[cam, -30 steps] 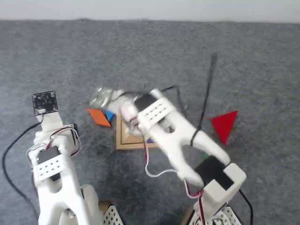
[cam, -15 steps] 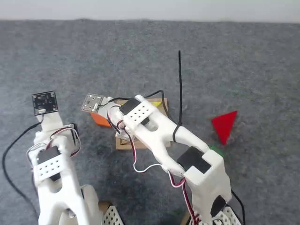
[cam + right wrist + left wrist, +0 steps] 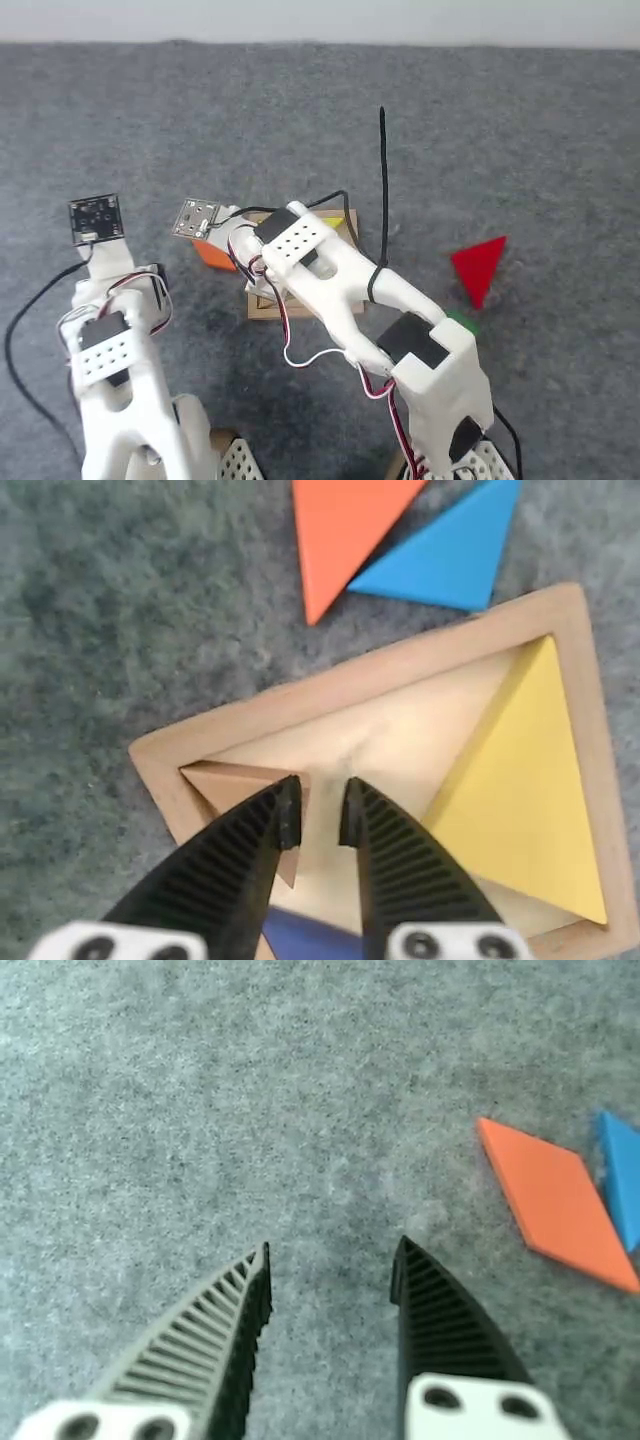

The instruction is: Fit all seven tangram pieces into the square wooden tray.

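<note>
The square wooden tray (image 3: 350,680) holds a large yellow triangle (image 3: 520,780), a tan triangle (image 3: 240,785) in one corner and a dark blue piece (image 3: 300,935). My right gripper (image 3: 318,810) hangs just above the tray floor beside the tan triangle, open by a narrow gap with nothing between the fingers. Outside the tray, an orange parallelogram (image 3: 350,530) and a blue triangle (image 3: 440,555) lie touching. My left gripper (image 3: 330,1260) is open over bare carpet, apart from the orange piece (image 3: 555,1200). In the high view, the right arm covers most of the tray (image 3: 262,305).
A red triangle (image 3: 480,265) lies on the grey carpet to the right of the tray, with a small green piece (image 3: 460,320) just nearer, beside the right arm. A black cable (image 3: 383,180) rises from that arm. The left arm (image 3: 110,350) stands at the lower left.
The right arm swung left and settled over the tray, now hiding the blue triangle in the high view. It has come down a little, and its gripper is closing. The left arm has not moved.
</note>
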